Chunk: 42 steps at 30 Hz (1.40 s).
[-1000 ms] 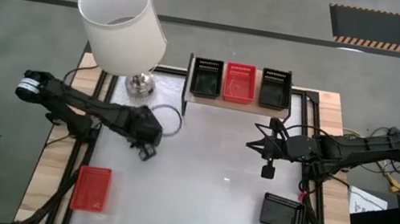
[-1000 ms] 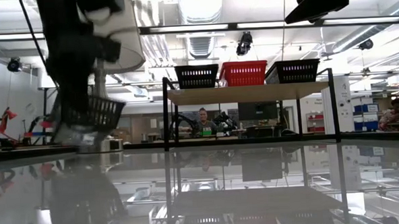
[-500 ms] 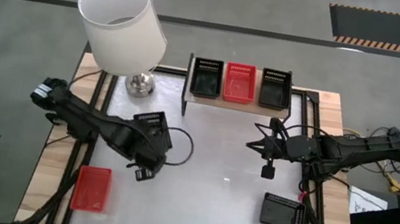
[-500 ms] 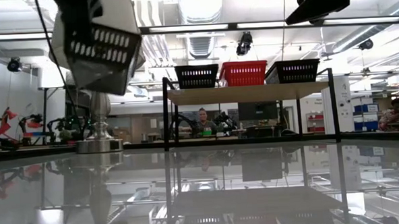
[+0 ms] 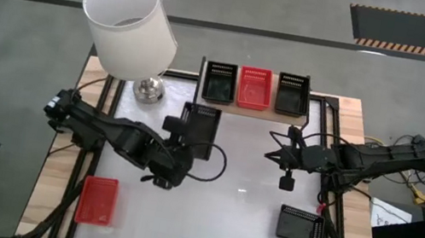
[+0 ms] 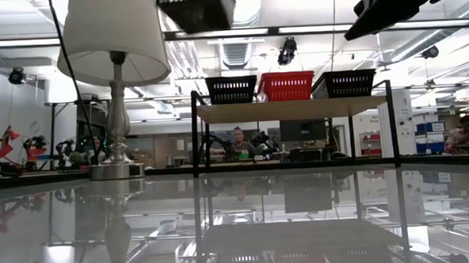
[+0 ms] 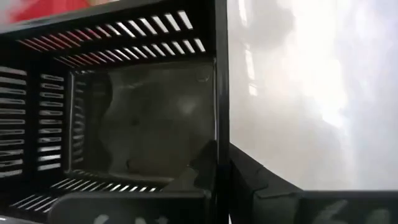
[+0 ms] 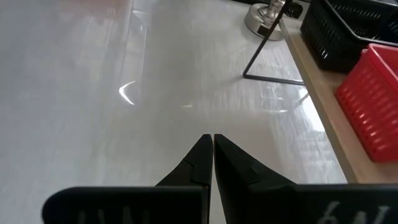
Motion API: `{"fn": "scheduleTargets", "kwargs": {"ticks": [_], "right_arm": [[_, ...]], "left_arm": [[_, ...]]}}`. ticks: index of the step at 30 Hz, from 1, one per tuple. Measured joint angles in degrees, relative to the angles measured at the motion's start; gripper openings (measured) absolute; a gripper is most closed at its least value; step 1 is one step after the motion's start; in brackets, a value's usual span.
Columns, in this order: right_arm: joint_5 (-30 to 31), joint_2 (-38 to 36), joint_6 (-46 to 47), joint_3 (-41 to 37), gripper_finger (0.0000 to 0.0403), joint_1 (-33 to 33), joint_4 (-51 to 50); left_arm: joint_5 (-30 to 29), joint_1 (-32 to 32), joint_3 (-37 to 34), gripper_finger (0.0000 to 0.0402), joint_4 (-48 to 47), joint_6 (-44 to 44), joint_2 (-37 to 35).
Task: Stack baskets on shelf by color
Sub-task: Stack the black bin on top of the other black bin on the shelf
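Observation:
My left gripper [image 5: 187, 146] is over the table's middle, shut on a black perforated basket [image 5: 199, 125] that shows at the top edge of the low view [image 6: 197, 2]. The shelf [image 5: 252, 113] stands at the far edge and carries a black basket [image 5: 220, 81], a red one [image 5: 255, 87] and another black one [image 5: 292, 93], each resting on its base. A red basket [image 5: 97, 201] lies near left on the table, a black one [image 5: 301, 227] near right. My right gripper [image 5: 284, 181] hangs shut above the table's right half, holding nothing. My left gripper holds the black basket by one side wall [image 7: 217, 118]. One finger [image 7: 202, 171] is inside the basket and the other [image 7: 255, 180] is outside. The basket is lifted clear, high above the table.
A lamp with a white shade [image 5: 129, 23] and a metal base [image 5: 148, 88] stands at the far left, close to the shelf's left end. Bare white tabletop [image 5: 233, 200] lies between the arms. People and workshop gear show in the room behind the table.
My left arm has swung from the table's left side toward the middle and the shelf, carrying the black basket steadily upward. In the low view the basket has gone from lamp-base height to the top edge. The right arm has kept still.

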Motion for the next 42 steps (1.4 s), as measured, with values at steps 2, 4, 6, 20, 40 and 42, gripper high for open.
{"fn": "scheduleTargets", "kwargs": {"ticks": [2, 4, 6, 20, 40, 42], "right_arm": [[-0.02, -0.06, 0.05, 0.0, 0.0009, 0.0, -0.11], [-0.03, -0.12, 0.48, 0.0, 0.0009, 0.0, -0.22], [-0.04, -0.21, 0.93, 0.0, 0.0009, 0.0, -0.28], [0.03, -0.82, 2.0, 0.0, 0.0009, 0.02, -2.01], [0.07, -0.8, 1.89, 0.0, 0.0009, 0.0, -1.87], [0.07, -0.8, 1.89, 0.0, 0.0009, 0.0, -1.86]], "left_arm": [[-2.29, 0.72, 1.12, 0.0, 0.33, 3.08, 0.01], [-2.5, 2.07, 1.27, 0.0, 2.11, 6.2, -0.45], [-2.48, 3.75, 1.14, 0.0, 4.61, 9.49, -1.0], [6.94, 20.5, 0.37, 0.0, 14.75, 26.31, -1.6], [22.1, 37.7, -0.46, 0.0, 17.89, 31.21, 3.29], [22.32, 38.36, -0.46, 0.0, 17.91, 31.68, 3.87]]}}
